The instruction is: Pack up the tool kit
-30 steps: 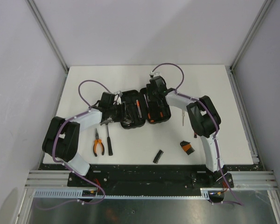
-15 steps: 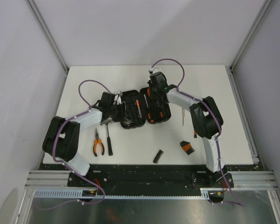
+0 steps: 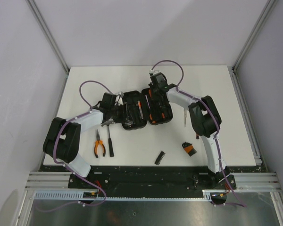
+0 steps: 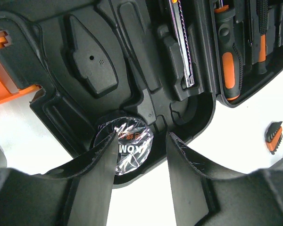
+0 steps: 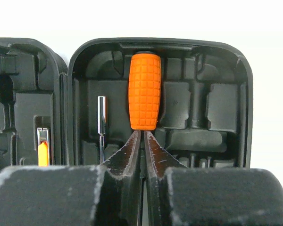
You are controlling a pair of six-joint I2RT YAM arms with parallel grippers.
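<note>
Left hand [image 4: 142, 139], fingers spread, over tape roll [image 4: 132, 147] lettered "WOX".

We see a left arm [image 3: 85, 123] and a right arm [image 3: 181, 99] of white links and bulky black joints, each with a looping purple cable [image 3: 91, 83]. The left hand [image 4: 141, 134] and right hand [image 5: 142, 133] have black, tapered, scuffed fingers [image 4: 96, 188].

Our left fingers [image 4: 96, 183] stand spread, one on each side of a film-wrapped roll of black tape [image 4: 129, 141] that sits in a round slot at a corner of the open case [image 4: 56, 103]. We see its orange latch [image 4: 7, 66] at the left and orange-and-black screwdrivers [image 4: 228, 61] in the other half. A small bit holder [image 4: 273, 136] lies on the white bench [image 4: 236, 136].
</note>
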